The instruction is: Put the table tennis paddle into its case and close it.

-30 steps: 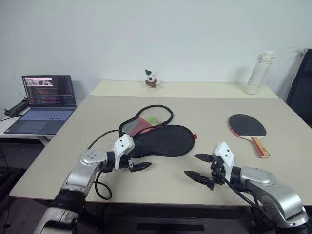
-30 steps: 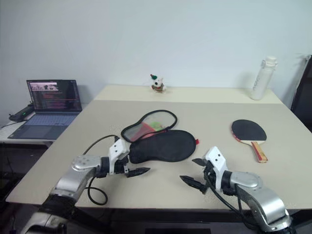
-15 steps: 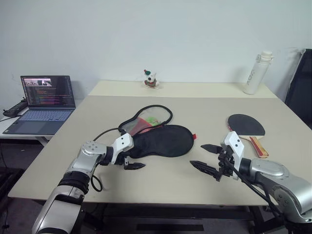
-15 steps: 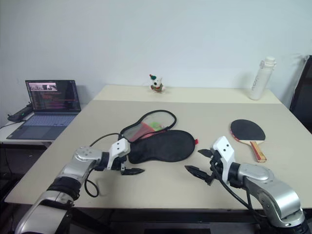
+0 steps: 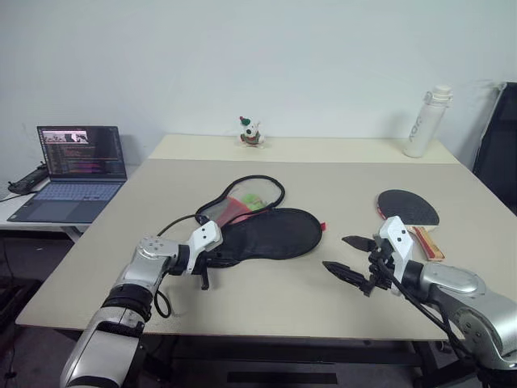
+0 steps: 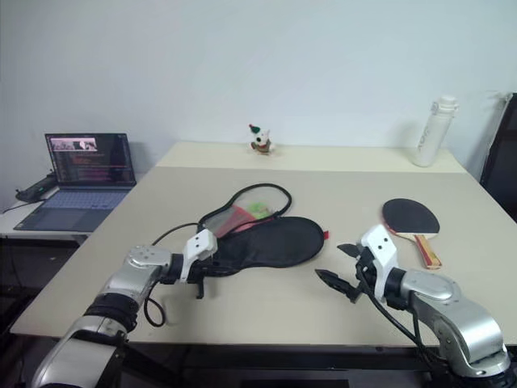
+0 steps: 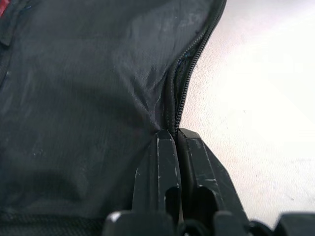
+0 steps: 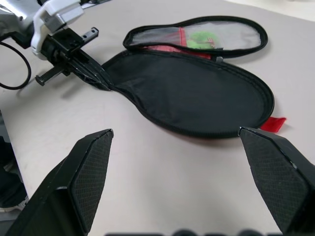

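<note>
The case [image 5: 271, 233] lies unzipped in the middle of the table, its black half flat and its red-and-mesh lid [image 5: 242, 202] folded back behind it. My left gripper [image 7: 172, 135] is shut on the zip rim at the case's narrow near-left end, and the fabric puckers there. The right wrist view shows the same grip by the left gripper [image 8: 98, 78]. The table tennis paddle [image 5: 408, 208] lies black face up at the right, its handle toward the front edge. Just left of the paddle, my right gripper [image 5: 335, 253] hovers open with nothing between its fingers.
A yellow-green ball [image 5: 254, 200] sits under the mesh lid. An open laptop [image 5: 77, 162] stands on a side desk at the left. A small figurine [image 5: 250, 129] and a white bottle [image 5: 424, 121] stand at the table's back, with a black chair [image 5: 501, 137] at the far right.
The left gripper has sunk to the case's narrow end and shut on its rim. The right gripper has drifted a little to the right and stayed open.
</note>
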Tool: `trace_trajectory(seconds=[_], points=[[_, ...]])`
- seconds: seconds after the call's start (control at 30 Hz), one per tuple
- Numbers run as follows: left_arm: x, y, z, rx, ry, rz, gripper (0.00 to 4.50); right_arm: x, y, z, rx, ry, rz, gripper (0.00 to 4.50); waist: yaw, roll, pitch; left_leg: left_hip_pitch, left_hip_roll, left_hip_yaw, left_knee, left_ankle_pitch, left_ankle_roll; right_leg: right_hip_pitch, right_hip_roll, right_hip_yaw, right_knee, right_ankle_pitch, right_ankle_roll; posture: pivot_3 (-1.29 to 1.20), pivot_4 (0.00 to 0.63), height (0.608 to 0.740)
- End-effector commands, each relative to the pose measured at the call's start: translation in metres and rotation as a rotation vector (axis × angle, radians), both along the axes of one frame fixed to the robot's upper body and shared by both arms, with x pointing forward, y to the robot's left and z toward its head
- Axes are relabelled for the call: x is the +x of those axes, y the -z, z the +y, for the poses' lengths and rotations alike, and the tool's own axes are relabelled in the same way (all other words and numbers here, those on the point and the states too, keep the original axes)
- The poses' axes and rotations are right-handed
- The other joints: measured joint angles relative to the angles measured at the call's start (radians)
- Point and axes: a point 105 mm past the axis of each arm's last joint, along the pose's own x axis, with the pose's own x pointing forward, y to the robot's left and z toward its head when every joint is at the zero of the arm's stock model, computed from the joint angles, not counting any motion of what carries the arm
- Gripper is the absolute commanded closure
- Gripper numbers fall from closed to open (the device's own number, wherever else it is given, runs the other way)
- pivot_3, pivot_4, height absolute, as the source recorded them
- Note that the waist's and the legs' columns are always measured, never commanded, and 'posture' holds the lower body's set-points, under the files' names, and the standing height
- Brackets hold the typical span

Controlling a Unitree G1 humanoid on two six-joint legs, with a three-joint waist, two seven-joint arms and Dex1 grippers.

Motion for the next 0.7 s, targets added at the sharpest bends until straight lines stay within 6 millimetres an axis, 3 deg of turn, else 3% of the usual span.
trace_trajectory(seconds=[0.03, 0.33, 0.47, 0.57, 0.7], points=[[-0.011, 0.004, -0.045, -0.078, 0.05, 0.019, 4.48, 0.0, -0.012, -0.005, 0.0, 0.013, -0.059, 0.0, 0.008, 0.0, 0.0, 0.0, 0.0, 0.0, 0.0, 0.0, 0.0, 0.0, -0.001, 0.0, 0.0, 0.0, 0.0, 0.0, 0.15, 0.74], [-0.021, -0.006, -0.143, -0.2, 0.087, 0.054, 4.48, 0.002, -0.015, -0.019, -0.02, 0.048, -0.064, 0.0, 0.02, 0.0, 0.0, -0.002, -0.002, 0.001, 0.004, 0.0, 0.0, 0.001, -0.003, 0.001, -0.002, 0.002, 0.005, 0.0, 0.15, 0.74], [-0.02, -0.005, -0.173, -0.197, 0.091, 0.052, 4.48, 0.004, -0.015, -0.025, -0.032, 0.066, -0.065, 0.0, 0.02, 0.0, 0.0, -0.002, -0.003, 0.0, 0.004, 0.0, 0.0, 0.001, 0.001, 0.0, -0.002, 0.002, 0.005, 0.0, 0.15, 0.74], [-0.02, -0.005, -0.177, -0.194, 0.094, 0.055, 4.48, 0.005, -0.017, -0.028, -0.024, 0.084, -0.063, 0.0, 0.014, 0.0, 0.0, -0.002, -0.003, 0.001, 0.004, 0.0, 0.0, 0.001, 0.002, 0.0, -0.002, 0.002, 0.005, 0.0, 0.15, 0.74], [-0.02, -0.007, -0.155, -0.186, 0.08, 0.029, 3.47, 0.008, -0.011, -0.033, 0.011, 0.148, -0.01, 0.0, -0.004, 0.0, 0.0, -0.001, -0.002, 0.003, 0.002, 0.0, 0.0, 0.0, 0.002, 0.002, -0.002, 0.002, 0.005, 0.0, 0.15, 0.74]])
